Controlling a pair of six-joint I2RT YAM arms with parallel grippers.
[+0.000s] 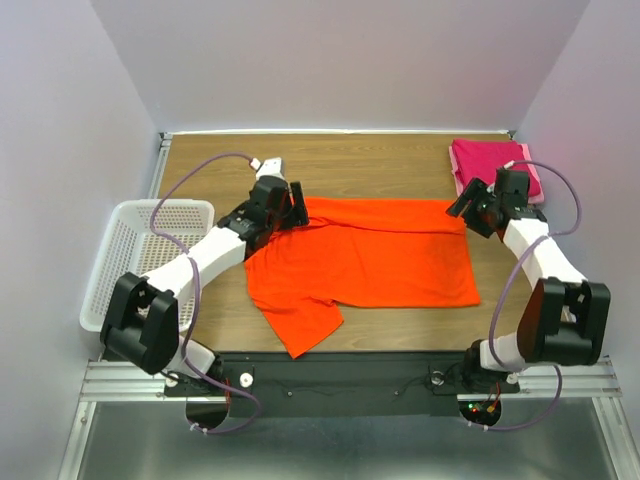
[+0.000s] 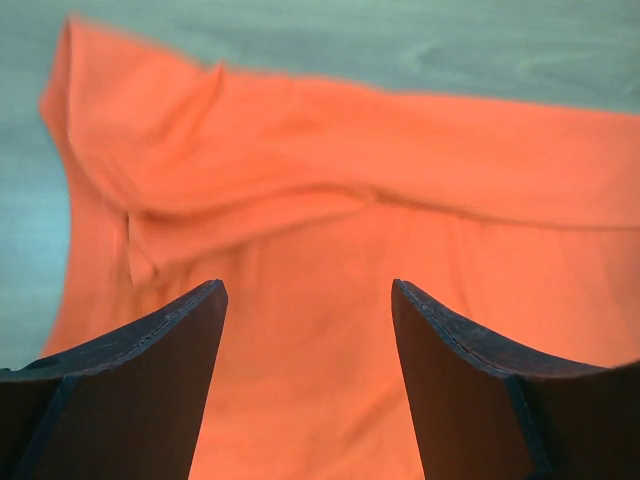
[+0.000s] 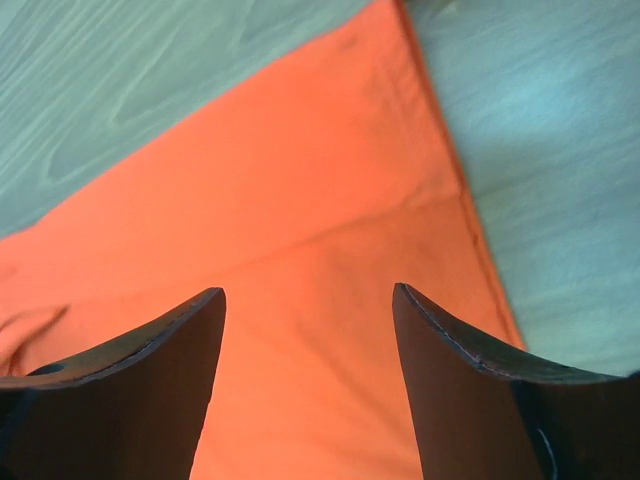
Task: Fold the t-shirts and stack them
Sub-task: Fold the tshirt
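Note:
The orange t-shirt [image 1: 370,262] lies spread on the wooden table, its far edge folded over toward the front, one sleeve pointing to the near left. The magenta-pink t-shirt [image 1: 492,166] lies folded at the far right corner. My left gripper [image 1: 297,208] is open over the orange shirt's far left corner; the cloth [image 2: 330,250] fills its wrist view. My right gripper [image 1: 462,203] is open over the shirt's far right corner, and the shirt's folded edge [image 3: 330,230] shows between its fingers. Neither gripper holds cloth.
A white lattice basket [image 1: 130,260] stands at the table's left edge. The wooden table [image 1: 380,160] shows bare behind the orange shirt. Grey walls close in the left, back and right sides.

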